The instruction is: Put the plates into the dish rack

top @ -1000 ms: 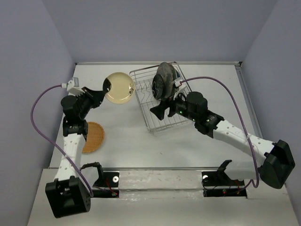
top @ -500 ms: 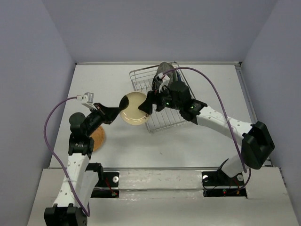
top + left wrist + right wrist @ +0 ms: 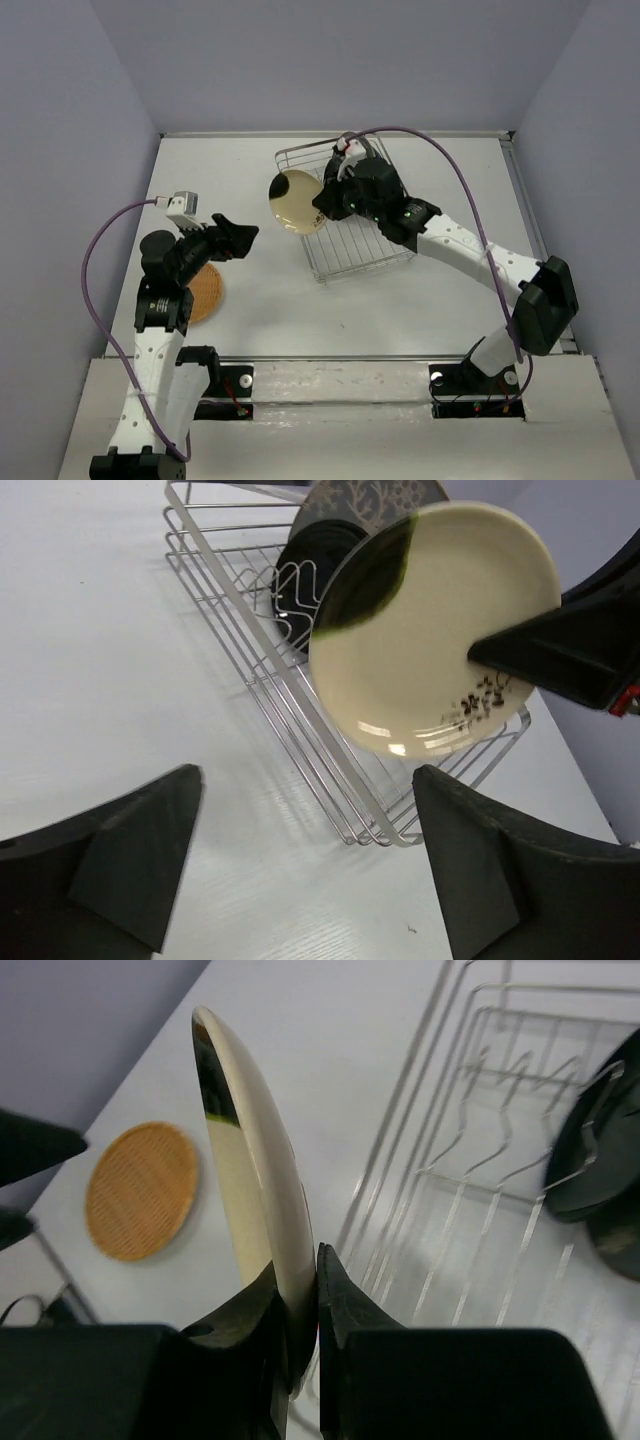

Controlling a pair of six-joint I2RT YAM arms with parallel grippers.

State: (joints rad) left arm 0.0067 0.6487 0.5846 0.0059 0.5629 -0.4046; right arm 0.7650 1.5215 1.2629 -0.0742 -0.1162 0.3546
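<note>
A small cream plate (image 3: 294, 200) hangs on edge over the left edge of the dish rack (image 3: 352, 250), and my right gripper (image 3: 322, 200) is shut on its rim. In the right wrist view the cream plate (image 3: 252, 1150) stands pinched between that gripper's (image 3: 298, 1266) fingers. My left gripper (image 3: 240, 238) is open and holds nothing, a little left of the plate. From the left wrist the cream plate (image 3: 430, 630) shows ahead of the open left gripper (image 3: 305, 870). A black plate (image 3: 298, 580) and a grey patterned plate (image 3: 372, 495) stand in the dish rack (image 3: 290, 710).
An orange-tan plate (image 3: 203, 292) lies flat on the table beside my left arm, and it is the same orange-tan plate (image 3: 140, 1190) that shows in the right wrist view. The dark plates (image 3: 600, 1160) fill the rack's far end. Purple-grey walls close in the table.
The cream plate passed from my left gripper to my right one. The left gripper opened and drew back left; the right shut on the plate and carried it toward the rack.
</note>
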